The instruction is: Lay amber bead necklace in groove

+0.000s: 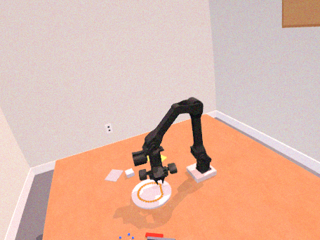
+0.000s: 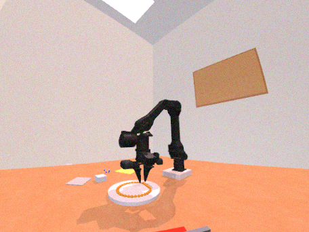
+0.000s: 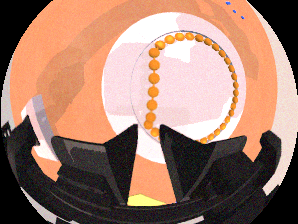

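Top view: yellow sheet (image 1: 162, 158) (image 2: 125, 171) (image 3: 144, 200) mid-frame, white block (image 1: 130, 172) (image 2: 100, 178) left of it, pale square (image 1: 114, 175) (image 2: 78, 181) further left; red item (image 1: 154, 235) (image 2: 173, 229) bottom edge; corkboard (image 1: 302, 13) (image 2: 230, 79) upper right.

Your amber necklace (image 1: 150, 201) (image 2: 134, 196) (image 3: 153, 91), a loop of round orange beads, lies on the round white board (image 1: 137, 201) (image 2: 134, 201) (image 3: 116, 80), which rests flat on the bench (image 1: 245, 196) (image 2: 244, 197) (image 3: 30, 65). You can see one side follow the circular groove, while the other cuts nearly straight inside it.
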Controlling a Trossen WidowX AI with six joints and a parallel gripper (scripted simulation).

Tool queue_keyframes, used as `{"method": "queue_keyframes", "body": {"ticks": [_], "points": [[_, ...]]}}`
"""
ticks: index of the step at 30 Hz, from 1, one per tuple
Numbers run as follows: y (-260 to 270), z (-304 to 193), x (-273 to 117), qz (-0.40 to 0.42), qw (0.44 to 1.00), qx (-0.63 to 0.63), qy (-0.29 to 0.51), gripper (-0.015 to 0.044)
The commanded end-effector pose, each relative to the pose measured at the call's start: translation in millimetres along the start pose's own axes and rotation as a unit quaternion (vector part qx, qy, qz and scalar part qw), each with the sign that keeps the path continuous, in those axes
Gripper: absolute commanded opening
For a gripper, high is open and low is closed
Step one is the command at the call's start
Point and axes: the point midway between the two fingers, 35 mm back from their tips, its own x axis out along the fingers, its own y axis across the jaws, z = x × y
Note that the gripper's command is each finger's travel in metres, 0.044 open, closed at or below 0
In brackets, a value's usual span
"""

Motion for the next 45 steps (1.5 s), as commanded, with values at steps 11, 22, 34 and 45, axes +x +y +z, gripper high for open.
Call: {"method": "queue_keyframes", "body": {"ticks": [11, 22, 34, 45], "points": [[0, 0, -3, 0.000, 1.000, -0.001, 0.000, 0.0440], [0, 0, -6, -0.001, 1.000, -0.003, 0.000, 0.0440], [-3, 25, -17, -0.003, 0.999, 0.040, -0.004, 0.0309], [-1, 73, -38, 0.000, 0.994, 0.112, -0.004, 0.0120]]}}
